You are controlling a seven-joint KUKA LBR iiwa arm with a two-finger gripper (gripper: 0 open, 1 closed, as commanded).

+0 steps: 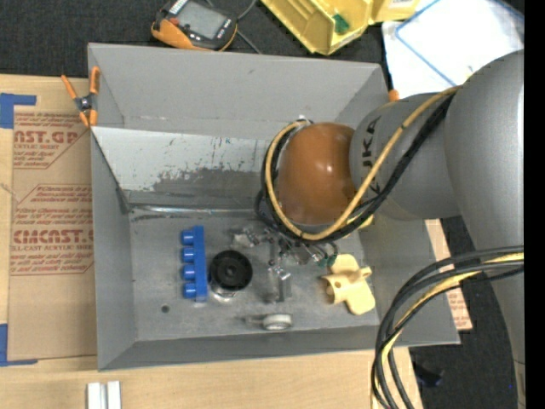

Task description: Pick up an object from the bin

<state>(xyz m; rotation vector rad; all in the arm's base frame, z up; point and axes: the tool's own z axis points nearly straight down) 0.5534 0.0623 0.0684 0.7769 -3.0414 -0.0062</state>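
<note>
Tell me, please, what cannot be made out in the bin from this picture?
Camera view:
- Bin floor's right back part: hidden by the arm's orange cover.
- Whatever lies under the gripper: hidden by it.
- Grey disc by the front wall: too small to name.
- Black round thing: its underside hidden by its own top.

blue pegged block [193, 263] lying left; black round knob [230, 271] just beside it; pale yellow piece [350, 285] at right.

Bin [115, 254] floor: studded block [193, 264] lay left; round knob [230, 272] just right of it; gripper [277, 273] stood between knob and lobed plastic piece [350, 286]; small disc [275, 320] lay before them.
</note>
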